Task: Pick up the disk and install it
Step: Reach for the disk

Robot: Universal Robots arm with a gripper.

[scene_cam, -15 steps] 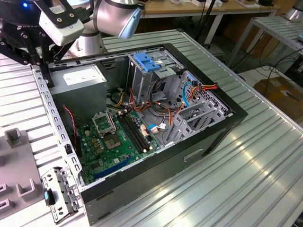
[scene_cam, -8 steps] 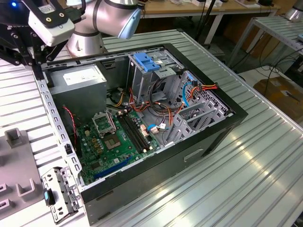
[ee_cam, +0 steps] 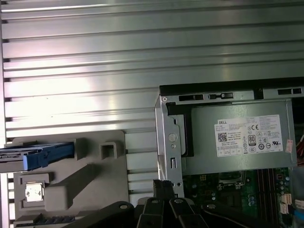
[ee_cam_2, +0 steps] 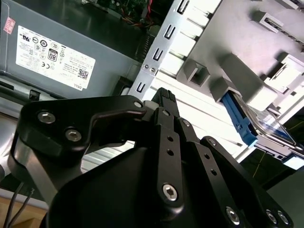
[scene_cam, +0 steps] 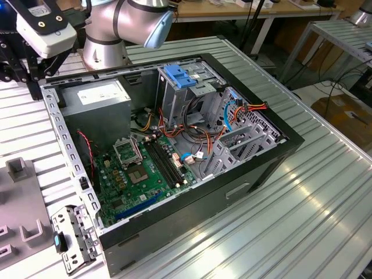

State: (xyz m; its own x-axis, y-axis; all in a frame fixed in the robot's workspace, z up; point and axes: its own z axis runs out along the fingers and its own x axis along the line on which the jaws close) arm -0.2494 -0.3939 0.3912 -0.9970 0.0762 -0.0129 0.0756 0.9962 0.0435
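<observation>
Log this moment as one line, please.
stage: pre-pick | gripper: shut, empty, by the edge of the computer case | disk: in the grey holder beside it, untouched | install: not done

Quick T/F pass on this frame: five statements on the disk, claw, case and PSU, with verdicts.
1. The disk rests on the grey fixture, outside the computer case. True.
2. The claw is holding the disk. False: the disk lies on the fixture, apart from the claw.
3. The case is open and its green motherboard is exposed. True.
4. The power supply lies loose on the table. False: it sits inside the case, in a corner.
5. A blue tab tops the metal cage inside the case. True.
</observation>
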